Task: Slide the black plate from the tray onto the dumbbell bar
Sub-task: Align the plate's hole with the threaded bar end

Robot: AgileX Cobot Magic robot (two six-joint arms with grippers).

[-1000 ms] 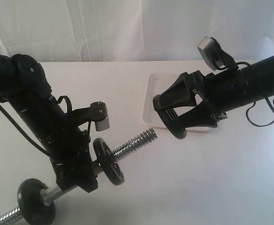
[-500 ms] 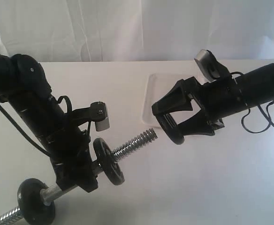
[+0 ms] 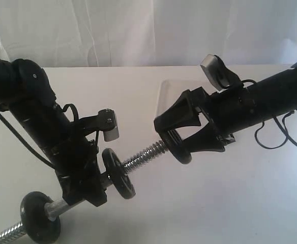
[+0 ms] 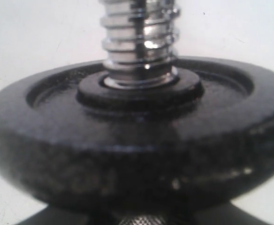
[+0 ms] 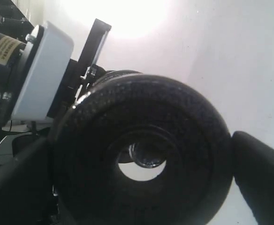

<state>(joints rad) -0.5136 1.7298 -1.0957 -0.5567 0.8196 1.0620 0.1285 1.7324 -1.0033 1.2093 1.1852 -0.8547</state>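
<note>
Centre frame: right pincer (image 3: 172,139) pinching small round black plate (image 3: 183,157) by its rim, off the shallow white tray (image 3: 164,96) | hole meets threaded chrome dumbbell bar (image 3: 143,155) (tip shows through) | lower left: left pincer (image 3: 90,190) clamped on the bar.

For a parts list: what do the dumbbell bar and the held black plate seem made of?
The dumbbell bar looks like chromed steel: mirror-bright glints along its thread. The black plate looks like cast metal with a matte black coat, given its pebbled grain; coated plastic cannot be ruled out.
</note>
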